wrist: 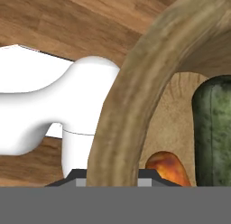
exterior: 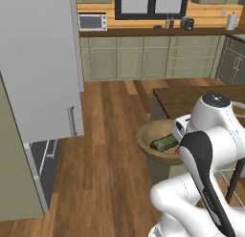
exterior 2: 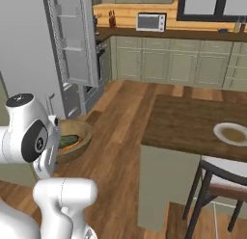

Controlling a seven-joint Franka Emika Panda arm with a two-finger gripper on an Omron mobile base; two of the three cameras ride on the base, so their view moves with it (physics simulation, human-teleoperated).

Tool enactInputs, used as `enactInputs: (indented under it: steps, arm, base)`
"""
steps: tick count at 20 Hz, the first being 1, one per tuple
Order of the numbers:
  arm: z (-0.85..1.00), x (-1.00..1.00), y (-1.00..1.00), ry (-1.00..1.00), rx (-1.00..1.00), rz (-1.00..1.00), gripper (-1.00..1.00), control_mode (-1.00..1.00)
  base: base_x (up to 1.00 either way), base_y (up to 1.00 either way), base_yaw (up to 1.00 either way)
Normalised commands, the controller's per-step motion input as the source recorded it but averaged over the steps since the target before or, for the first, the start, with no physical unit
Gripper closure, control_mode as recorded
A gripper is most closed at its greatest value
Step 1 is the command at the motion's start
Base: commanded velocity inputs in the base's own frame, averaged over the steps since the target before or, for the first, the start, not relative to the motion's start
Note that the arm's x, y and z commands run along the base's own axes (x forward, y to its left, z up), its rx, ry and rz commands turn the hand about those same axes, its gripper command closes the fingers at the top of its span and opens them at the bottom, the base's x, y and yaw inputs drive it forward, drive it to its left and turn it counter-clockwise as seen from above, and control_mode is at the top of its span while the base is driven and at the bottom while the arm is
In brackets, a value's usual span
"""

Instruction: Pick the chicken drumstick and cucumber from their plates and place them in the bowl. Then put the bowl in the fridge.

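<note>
In the left base view the arm covers the right side of the bowl (exterior: 153,135), which hangs in the air above the wood floor, beside the corner of the table (exterior: 191,98). The cucumber (exterior: 164,143) lies inside it; of the drumstick only an orange sliver peeps out next to the arm. The claw itself is hidden behind the arm's white body. The fridge (exterior: 38,69) stands at the left, its door swung open and cut off by the top edge.

In the right base view the arm again masks part of the bowl (exterior 2: 79,137); the green cucumber (exterior 2: 67,140) shows within. A plate (exterior 2: 234,133) sits on the table at the right. The fridge door's inner shelves (exterior 2: 72,45) face this camera.

In the hand view the bowl's thick rim (wrist: 135,96) runs up between the finger tips, clamped there, with the drumstick (wrist: 168,168) and cucumber (wrist: 212,133) inside, both cut off.
</note>
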Motion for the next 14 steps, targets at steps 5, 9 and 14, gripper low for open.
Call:
enactInputs:
  steps: [5,9,14]
  arm:
    - [0.00,0.00,0.00,0.00,0.00,0.00,1.00,1.00]
    - [0.00,0.00,0.00,0.00,0.00,0.00,1.00,1.00]
    - [0.00,0.00,0.00,0.00,0.00,0.00,1.00,1.00]
  base:
    - [0.46,0.61,-0.29]
    - [0.48,-0.02,-0.10]
    - [0.55,-0.41,0.00]
